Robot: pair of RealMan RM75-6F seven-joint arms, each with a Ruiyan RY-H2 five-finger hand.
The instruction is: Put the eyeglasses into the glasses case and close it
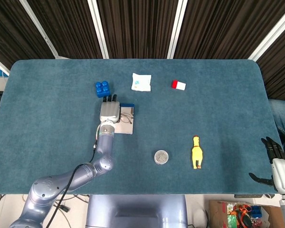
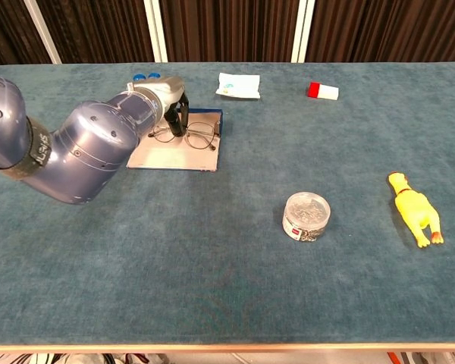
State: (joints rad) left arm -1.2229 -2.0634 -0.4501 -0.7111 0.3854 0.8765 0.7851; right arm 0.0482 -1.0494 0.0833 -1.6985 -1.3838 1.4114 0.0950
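— Where are the eyeglasses (image 2: 191,136) right now?

— Over the open glasses case (image 2: 183,155), which lies flat on the blue table (image 2: 227,258). My left hand (image 1: 109,111) is on them, dark fingers (image 2: 177,120) down around the frame near its left lens. From the chest view they look pinched, so I take it I'm holding them.

— And your right hand (image 1: 275,159)?

— Well apart, off the table's right edge, holding nothing, fingers apart.

— What else is around the case?

— A blue block (image 1: 102,88) just behind it. Farther back, a white packet (image 1: 141,81) and a red-and-white piece (image 1: 178,85). Nearer the front, a round clear tub (image 2: 306,215), with a yellow rubber chicken (image 2: 415,209) to its right
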